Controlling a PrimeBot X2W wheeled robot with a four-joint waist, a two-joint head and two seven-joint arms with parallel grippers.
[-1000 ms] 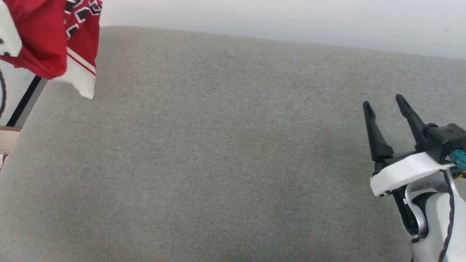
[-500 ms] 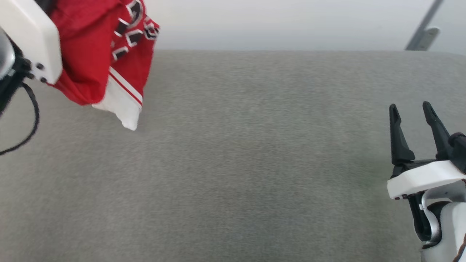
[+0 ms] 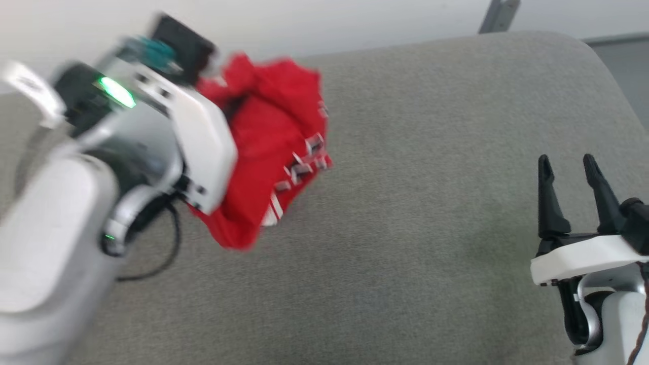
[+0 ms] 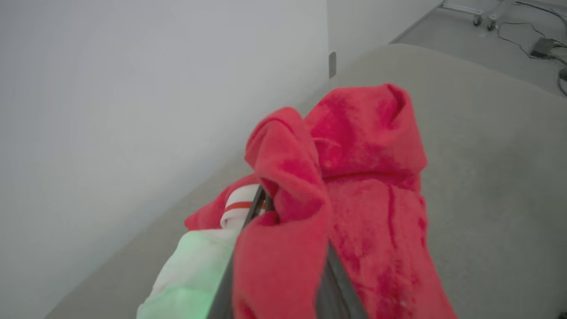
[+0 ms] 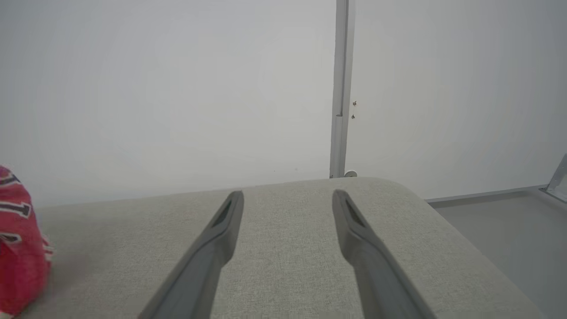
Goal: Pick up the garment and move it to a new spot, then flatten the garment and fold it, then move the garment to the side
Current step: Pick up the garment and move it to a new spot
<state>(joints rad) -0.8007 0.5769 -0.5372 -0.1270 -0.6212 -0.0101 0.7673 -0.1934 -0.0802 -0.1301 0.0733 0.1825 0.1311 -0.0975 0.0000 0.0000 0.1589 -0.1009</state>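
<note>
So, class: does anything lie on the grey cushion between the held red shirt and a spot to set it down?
Nothing visible does. The shirt hangs bunched from the left gripper over the cushion, whose top is bare; the right gripper sits open, well aside.

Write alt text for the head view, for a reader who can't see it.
The robot's left gripper, blurred, holds a bunched red garment with white trim over a grey upholstered surface. At lower right, the right gripper stands open and empty, fingers pointing up.
</note>
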